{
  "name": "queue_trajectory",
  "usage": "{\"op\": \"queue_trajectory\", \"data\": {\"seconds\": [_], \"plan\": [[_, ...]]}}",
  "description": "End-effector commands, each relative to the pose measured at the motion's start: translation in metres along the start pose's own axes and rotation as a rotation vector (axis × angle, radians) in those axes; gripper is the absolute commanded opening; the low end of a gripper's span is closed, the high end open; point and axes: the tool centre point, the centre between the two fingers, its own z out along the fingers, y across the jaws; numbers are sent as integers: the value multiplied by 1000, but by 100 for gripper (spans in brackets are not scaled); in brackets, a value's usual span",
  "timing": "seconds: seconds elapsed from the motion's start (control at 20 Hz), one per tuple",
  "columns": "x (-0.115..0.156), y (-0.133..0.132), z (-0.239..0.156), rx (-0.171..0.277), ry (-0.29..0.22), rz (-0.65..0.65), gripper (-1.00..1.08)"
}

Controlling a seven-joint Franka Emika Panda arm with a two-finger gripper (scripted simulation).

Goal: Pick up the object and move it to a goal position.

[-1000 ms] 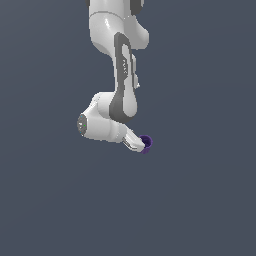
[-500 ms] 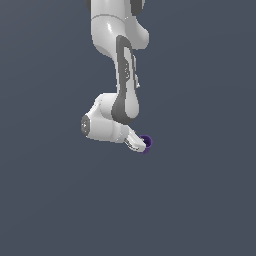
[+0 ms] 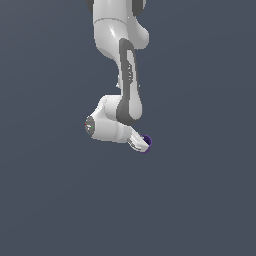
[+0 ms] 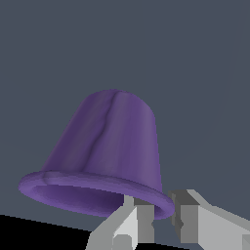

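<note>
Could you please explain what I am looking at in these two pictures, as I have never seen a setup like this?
Both are computer renders of a simulated robot arm, white with grey joints. The exterior view is taken from a camera off the arm: it shows the arm reaching down against a plain grey-blue background, with its pincer at the lower end. The other picture comes from a camera mounted on the wrist, looking along the pincer at close range. What fills it is a small dark purple cup, seen with its rolled rim towards the camera and its narrower base pointing away. The pincer's grey fingers are open, one on each side of the cup's rim. In the exterior view the cup is only a small purple spot. Nothing else is visible.
</note>
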Motion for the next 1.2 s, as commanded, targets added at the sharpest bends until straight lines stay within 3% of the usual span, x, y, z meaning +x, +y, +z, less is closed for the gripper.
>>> {"op": "queue_trajectory", "data": {"seconds": [0.0, 0.6, 1.15], "plan": [[0, 0, 0, 0, 0, 1, -100], [-10, -2, -14, 0, 0, 0, -100], [-67, -11, -91, -2, 2, 2, -100]]}}
